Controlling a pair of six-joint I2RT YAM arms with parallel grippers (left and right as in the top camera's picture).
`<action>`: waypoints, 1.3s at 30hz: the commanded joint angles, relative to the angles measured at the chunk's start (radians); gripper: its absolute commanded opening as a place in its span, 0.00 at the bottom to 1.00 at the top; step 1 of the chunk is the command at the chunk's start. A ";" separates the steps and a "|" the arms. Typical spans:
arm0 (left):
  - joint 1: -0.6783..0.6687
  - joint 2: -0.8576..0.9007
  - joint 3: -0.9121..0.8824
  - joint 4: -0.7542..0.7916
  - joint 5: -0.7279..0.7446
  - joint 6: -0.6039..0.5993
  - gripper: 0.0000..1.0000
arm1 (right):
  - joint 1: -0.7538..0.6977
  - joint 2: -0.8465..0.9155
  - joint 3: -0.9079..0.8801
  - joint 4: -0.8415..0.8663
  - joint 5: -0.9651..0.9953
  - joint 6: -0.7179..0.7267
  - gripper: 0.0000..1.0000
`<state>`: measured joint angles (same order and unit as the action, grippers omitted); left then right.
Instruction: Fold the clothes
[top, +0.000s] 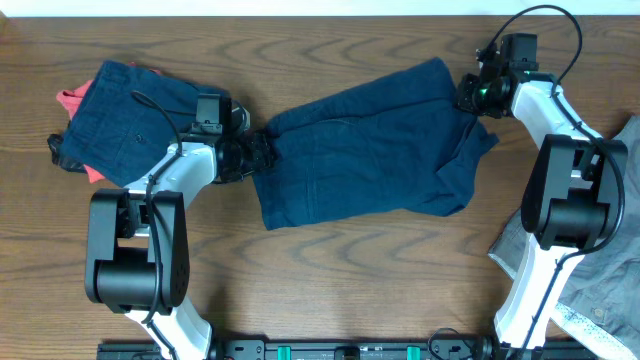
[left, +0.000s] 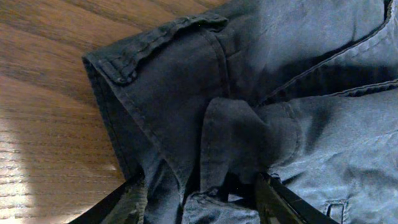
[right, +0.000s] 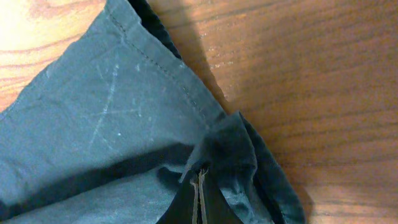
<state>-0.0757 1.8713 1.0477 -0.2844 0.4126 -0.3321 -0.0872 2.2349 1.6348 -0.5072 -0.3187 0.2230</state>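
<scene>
1. While the right gripper holds one end of them, the dark navy blue cloth shorts (top: 370, 150) lie spread and creased across the middle of the brown wood-grain table (top: 330, 290), slanting from lower left to upper right
2. At the left end of the shorts sits the left gripper (top: 255, 152), right at the edge of the cloth
3. Seen from its own wrist, the left gripper (left: 202, 202) has its two black fingers (left: 127, 202) standing part-way apart, with loose, creased cloth of the shorts between them; a stitched band edge of the shorts lies flat on the wood just beyond
4. At the upper right corner of the shorts sits the right gripper (top: 472, 98), over the hem
5. Seen from its own wrist, the right gripper (right: 199, 193) has its fingertips pressed together, pinching a small raised fold of the stitched hem; the rest of that corner lies flat on the table
6. Left of the shorts, beyond the left gripper, a second dark navy folded garment with a pocket seam (top: 130, 120) lies on the table
7. A coral-red cloth garment (top: 72, 100) peeks out from under that folded garment, on the side away from the shorts
8. Well to the right of the shorts, at the table's right edge, a light grey cloth garment (top: 610, 285) lies crumpled, apart from the shorts
</scene>
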 joint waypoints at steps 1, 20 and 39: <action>-0.006 0.057 -0.045 -0.017 -0.039 0.006 0.58 | 0.010 -0.023 0.023 -0.019 -0.007 -0.001 0.01; -0.006 0.057 -0.045 -0.019 -0.040 0.006 0.58 | 0.082 -0.373 0.139 -0.217 0.125 -0.108 0.20; -0.006 0.057 -0.045 -0.025 -0.039 0.006 0.58 | 0.075 0.048 0.137 -0.041 0.230 0.065 0.66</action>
<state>-0.0757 1.8713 1.0477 -0.2855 0.4126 -0.3321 -0.0090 2.2658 1.7706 -0.5575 -0.1284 0.2379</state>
